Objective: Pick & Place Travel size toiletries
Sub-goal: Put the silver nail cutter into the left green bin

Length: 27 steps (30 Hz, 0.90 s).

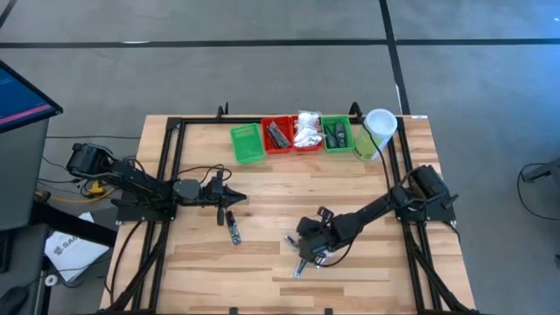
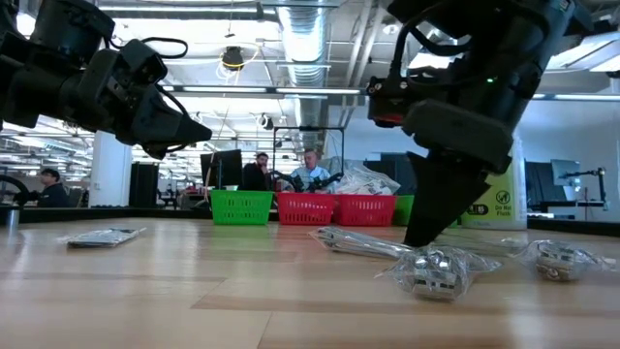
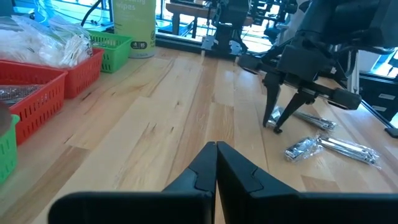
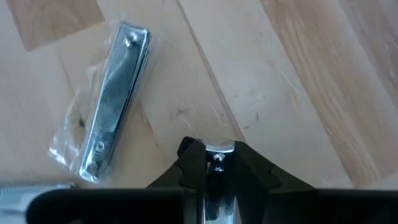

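Open bench (image 1: 262, 188) in the middle; clutter along the far edge and near the right arm.

Far edge walled off by a row of baskets (image 1: 293, 136) and a tall pale cylinder (image 1: 376, 133) at its right end, all close together with no gap to pass between. Wide bare wood between that row and both arms. Left end effector (image 1: 234, 196) pinched shut, hanging over the left-centre, a bagged item (image 1: 233, 227) just in front. Right end effector (image 1: 308, 254) low at the near centre-right, closed around a bagged metal piece (image 4: 216, 163); more bagged clippers (image 4: 112, 102) lying just beside, crowding that patch.
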Motion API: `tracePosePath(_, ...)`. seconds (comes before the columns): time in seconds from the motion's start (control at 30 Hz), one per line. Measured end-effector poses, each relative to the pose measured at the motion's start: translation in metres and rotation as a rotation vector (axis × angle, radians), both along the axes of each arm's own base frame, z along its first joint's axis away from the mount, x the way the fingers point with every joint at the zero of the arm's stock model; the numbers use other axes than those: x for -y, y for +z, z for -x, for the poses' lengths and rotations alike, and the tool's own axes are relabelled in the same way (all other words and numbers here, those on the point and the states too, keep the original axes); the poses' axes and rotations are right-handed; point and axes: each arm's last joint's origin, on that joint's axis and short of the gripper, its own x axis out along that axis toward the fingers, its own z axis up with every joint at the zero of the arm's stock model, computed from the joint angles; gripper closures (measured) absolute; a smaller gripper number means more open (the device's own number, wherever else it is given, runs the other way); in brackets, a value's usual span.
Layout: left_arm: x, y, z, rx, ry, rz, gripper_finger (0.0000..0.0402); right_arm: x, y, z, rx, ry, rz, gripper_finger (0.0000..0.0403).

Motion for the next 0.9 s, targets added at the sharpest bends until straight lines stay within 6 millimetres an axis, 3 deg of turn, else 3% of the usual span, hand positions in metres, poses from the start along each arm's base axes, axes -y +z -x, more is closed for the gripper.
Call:
tracePosePath(0.17,0.000,0.000,0.000,0.000,-0.003,0.000,0.0400,0.010,0.023,-0.007,0.038,0.072,0.040,0.0356)
tracePosePath(0.33,0.000,0.000,0.000,0.000,-0.003,0.001,0.0400,0.033,0.045,-0.012,0.086,0.075,0.082,0.0356)
tracePosePath(0.57,0.000,0.000,0.000,0.000,-0.003,0.001,0.0400,0.083,0.070,-0.028,0.194,0.044,0.146,0.0356)
tracePosePath(0.9,0.000,0.001,0.000,0.006,-0.001,0.001,0.0400,0.160,0.084,-0.054,0.408,0.021,0.127,0.0356)
